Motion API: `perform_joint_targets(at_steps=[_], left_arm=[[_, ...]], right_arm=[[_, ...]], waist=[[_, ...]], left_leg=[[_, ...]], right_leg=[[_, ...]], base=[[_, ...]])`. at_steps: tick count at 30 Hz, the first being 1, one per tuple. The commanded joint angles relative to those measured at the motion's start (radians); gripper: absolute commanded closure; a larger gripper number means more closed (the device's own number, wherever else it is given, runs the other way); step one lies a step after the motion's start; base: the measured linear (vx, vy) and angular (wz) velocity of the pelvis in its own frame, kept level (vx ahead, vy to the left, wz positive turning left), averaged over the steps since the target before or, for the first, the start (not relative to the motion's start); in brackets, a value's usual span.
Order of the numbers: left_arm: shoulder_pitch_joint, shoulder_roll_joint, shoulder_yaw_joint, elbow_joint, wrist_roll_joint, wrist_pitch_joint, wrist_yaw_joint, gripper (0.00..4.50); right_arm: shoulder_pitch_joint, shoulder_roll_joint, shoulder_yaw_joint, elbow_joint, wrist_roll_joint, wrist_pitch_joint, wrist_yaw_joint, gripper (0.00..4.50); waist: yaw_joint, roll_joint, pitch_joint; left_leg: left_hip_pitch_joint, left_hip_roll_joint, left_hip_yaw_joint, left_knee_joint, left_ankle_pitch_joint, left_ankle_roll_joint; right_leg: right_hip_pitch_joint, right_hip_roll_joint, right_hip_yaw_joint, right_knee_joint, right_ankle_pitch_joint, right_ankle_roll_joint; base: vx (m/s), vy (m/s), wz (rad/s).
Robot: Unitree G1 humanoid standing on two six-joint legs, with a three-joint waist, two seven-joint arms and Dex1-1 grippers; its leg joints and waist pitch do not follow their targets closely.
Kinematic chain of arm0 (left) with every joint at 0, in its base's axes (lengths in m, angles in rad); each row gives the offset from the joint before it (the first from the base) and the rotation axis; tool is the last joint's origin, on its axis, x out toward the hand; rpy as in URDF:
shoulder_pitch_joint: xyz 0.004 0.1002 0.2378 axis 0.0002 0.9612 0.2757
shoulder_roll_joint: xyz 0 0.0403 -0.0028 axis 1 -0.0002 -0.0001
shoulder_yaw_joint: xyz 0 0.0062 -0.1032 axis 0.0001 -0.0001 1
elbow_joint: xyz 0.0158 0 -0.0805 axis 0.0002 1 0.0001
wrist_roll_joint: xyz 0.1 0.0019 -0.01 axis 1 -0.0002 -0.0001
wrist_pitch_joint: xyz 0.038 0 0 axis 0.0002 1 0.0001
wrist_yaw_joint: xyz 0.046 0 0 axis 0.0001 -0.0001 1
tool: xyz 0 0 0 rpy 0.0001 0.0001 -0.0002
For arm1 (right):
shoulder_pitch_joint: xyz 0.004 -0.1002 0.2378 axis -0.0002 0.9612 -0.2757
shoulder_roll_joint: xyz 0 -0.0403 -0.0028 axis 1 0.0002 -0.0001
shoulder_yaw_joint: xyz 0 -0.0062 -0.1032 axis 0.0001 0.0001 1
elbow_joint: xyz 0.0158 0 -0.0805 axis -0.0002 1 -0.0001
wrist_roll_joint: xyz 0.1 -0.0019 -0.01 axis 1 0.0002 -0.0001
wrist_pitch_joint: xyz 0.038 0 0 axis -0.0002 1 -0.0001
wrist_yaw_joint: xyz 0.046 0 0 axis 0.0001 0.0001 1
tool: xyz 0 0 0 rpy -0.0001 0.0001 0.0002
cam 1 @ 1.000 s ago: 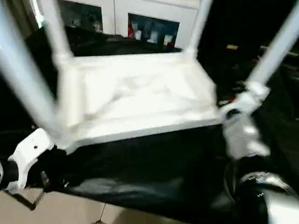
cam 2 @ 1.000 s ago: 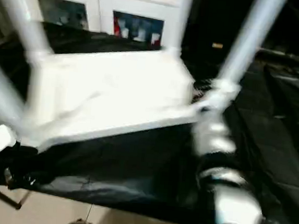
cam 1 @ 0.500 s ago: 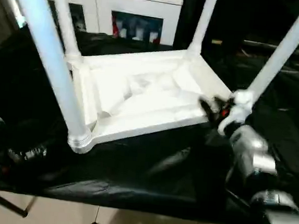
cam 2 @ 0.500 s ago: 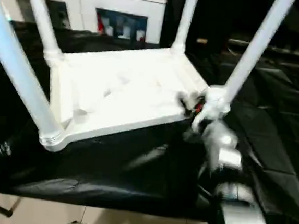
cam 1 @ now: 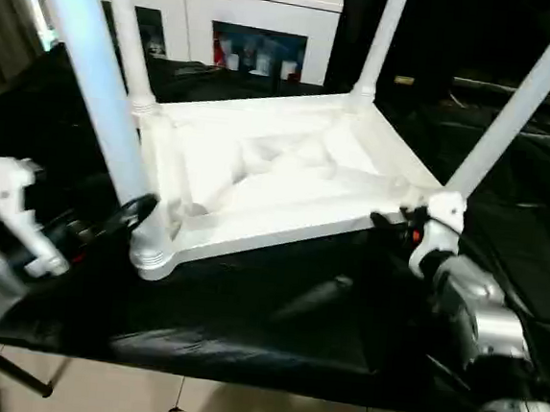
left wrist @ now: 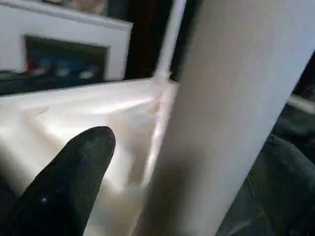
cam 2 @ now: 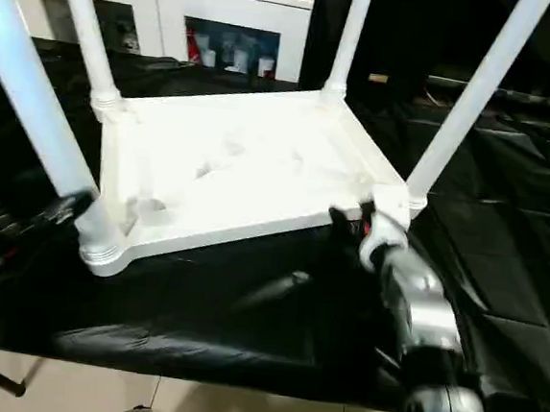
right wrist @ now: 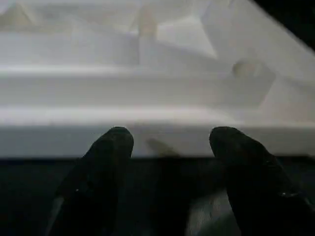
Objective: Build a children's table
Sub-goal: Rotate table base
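The children's table (cam 1: 277, 182) is shown upside down on a black-draped work surface (cam 1: 274, 331), underside up, w/ all four legs standing in the corner sockets. A white glass-door cabinet (cam 1: 223, 28) stands well behind it.

Change over the last sec.: the left gripper (cam 1: 125, 214), earlier low at the surface's front edge, has been brought up beside the near-left leg (cam 1: 97, 94); the right gripper (cam 1: 394, 218) has been eased down from the near-right leg (cam 1: 515, 102) to the tabletop's near rim by that corner. Some of the shift in view is camera motion. Judged meaning: assembly approx. complete, w/ only seating checks or righting the table left.

Materials and shapes, large to small:
- Surface cover: black sheet, slightly glossy, creased.
- Tabletop: white moulded plastic, rectangular, raised rim, ribbed underside w/ diagonal stiffeners; smooth, semi-matt.
- Legs: long white round tubes, smooth; flared collars at the rounded corner sockets.
- Forearms: silver metal casings, white wrist brackets.
- Fingers: black, rounded tips, matt.

End effectors: left is spread wide and released, one finger (left wrist: 69, 182) seen just beside the leg, nothing clamped; contact cannot be told. Right is parted, both fingers (right wrist: 106, 162) poised just short of the rim, nothing grasped.
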Motion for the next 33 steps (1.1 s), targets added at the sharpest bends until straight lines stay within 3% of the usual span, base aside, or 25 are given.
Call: perform_joint_targets(at_steps=[1, 7, 11, 12, 14, 15, 17, 18, 20, 23, 27, 28, 33], left_arm=[[-0.037, -0.024, -0.037, -0.016, -0.045, 0.038, 0.002, 0.01], [-0.081, -0.026, -0.119, -0.07, -0.158, 0.143, -0.059, 0.01], [-0.08, 0.017, -0.169, -0.132, -0.252, 0.257, -0.137, 0.01], [-0.082, 0.021, -0.173, -0.138, -0.265, 0.27, -0.142, 0.01], [-0.091, 0.025, -0.193, -0.157, -0.295, 0.297, -0.156, 0.01], [-0.097, 0.023, -0.207, -0.163, -0.3, 0.299, -0.161, 0.01], [-0.109, 0.014, -0.23, -0.165, -0.294, 0.293, -0.165, 0.01], [-0.136, -0.013, -0.267, -0.154, -0.282, 0.283, -0.164, 0.01], [-0.159, -0.035, -0.291, -0.142, -0.277, 0.28, -0.158, 0.01], [-0.201, -0.092, -0.353, -0.102, -0.253, 0.262, -0.16, 0.01], [-0.251, -0.159, -0.433, -0.049, -0.218, 0.23, -0.168, 0.01], [-0.27, -0.181, -0.454, -0.029, -0.204, 0.219, -0.17, 0.01], [-0.34, -0.256, -0.521, 0.074, -0.114, 0.133, -0.155, 0.01]], right_arm=[[0.012, -0.009, -0.008, -0.066, -0.021, 0.061, -0.039, 1.56], [-0.011, 0.001, 0.007, -0.021, -0.072, 0.061, -0.098, 1.56], [-0.058, 0.023, 0.038, 0.053, -0.093, 0.063, -0.113, 1.56], [-0.063, 0.026, 0.042, 0.061, -0.096, 0.067, -0.114, 1.56], [-0.096, 0.041, 0.052, 0.126, -0.104, 0.053, -0.109, 1.56], [-0.114, 0.05, 0.056, 0.163, -0.107, 0.042, -0.108, 1.56], [-0.141, 0.065, 0.059, 0.212, -0.109, 0.026, -0.104, 1.56], [-0.183, 0.088, 0.066, 0.284, -0.122, 0.002, -0.105, 1.56], [-0.214, 0.102, 0.073, 0.331, -0.13, -0.015, -0.104, 1.56], [-0.263, 0.137, 0.088, 0.375, -0.133, -0.032, -0.084, 1.56], [-0.316, 0.179, 0.112, 0.436, -0.149, -0.064, -0.057, 1.56], [-0.331, 0.194, 0.119, 0.461, -0.157, -0.078, -0.049, 1.56], [-0.36, 0.242, 0.142, 0.521, -0.186, -0.114, -0.036, 1.56]], waist=[[-0.001, 0.015, -0.061], [-0.003, 0.02, -0.058], [-0.006, 0.014, -0.061], [-0.008, 0.017, -0.06], [-0.012, 0.008, -0.061], [-0.015, 0.009, -0.061], [-0.02, 0.009, -0.062], [-0.024, -0.002, -0.063], [-0.027, 0.003, -0.062], [-0.033, -0.003, -0.063], [-0.046, -0.005, -0.071], [-0.051, -0.011, -0.074], [-0.057, -0.009, -0.076]], left_leg=[[0.017, -0.001, 0.004, -0.077, -0.352, -0.035], [0.022, -0.002, 0.006, -0.076, -0.382, -0.051], [0.022, -0.003, 0.006, -0.075, -0.371, -0.052], [0.021, -0.003, 0.007, -0.075, -0.365, -0.052], [0.018, -0.004, 0.008, -0.073, -0.346, -0.05], [0.018, -0.005, 0.009, -0.073, -0.344, -0.05], [0.018, -0.004, 0.008, -0.073, -0.341, -0.05], [0.015, -0.004, 0.01, -0.072, -0.325, -0.046], [0.018, -0.003, 0.01, -0.071, -0.336, -0.052], [0.017, -0.002, 0.011, -0.071, -0.332, -0.051], [0.008, -0.004, 0.01, -0.067, -0.269, -0.042], [0.007, -0.004, 0.012, -0.063, -0.245, -0.033], [0.009, -0.002, 0.013, -0.059, -0.227, -0.014]], right_leg=[[0.035, -0.018, 0.014, -0.068, -0.237, -0.148], [0.028, -0.016, 0.013, -0.074, -0.283, -0.143], [0.03, -0.016, 0.012, -0.068, -0.268, -0.155], [0.03, -0.015, 0.012, -0.066, -0.253, -0.161], [0.036, -0.014, 0.012, -0.064, -0.236, -0.159], [0.035, -0.014, 0.012, -0.064, -0.24, -0.162], [0.036, -0.017, 0.012, -0.065, -0.25, -0.161], [0.039, -0.019, 0.012, -0.064, -0.25, -0.16], [0.037, -0.02, 0.013, -0.066, -0.276, -0.159], [0.038, -0.021, 0.014, -0.068, -0.272, -0.155], [0.051, -0.022, 0.012, -0.06, -0.199, -0.165], [0.054, -0.022, 0.013, -0.057, -0.167, -0.174], [0.056, -0.023, 0.013, -0.056, -0.145, -0.2]], base=[[0.0, 0.0, 0.0], [0.0, 0.0, 0.0], [0.0, 0.0, 0.0], [0.0, 0.0, 0.0], [0.0, 0.0, 0.0], [0.0, 0.0, 0.0], [0.0, 0.0, 0.0], [0.0, 0.0, 0.0], [0.0, 0.0, 0.0], [0.0, 0.0, 0.0], [0.0, 0.0, 0.0], [0.0, 0.0, 0.0], [0.0, 0.0, 0.0]])
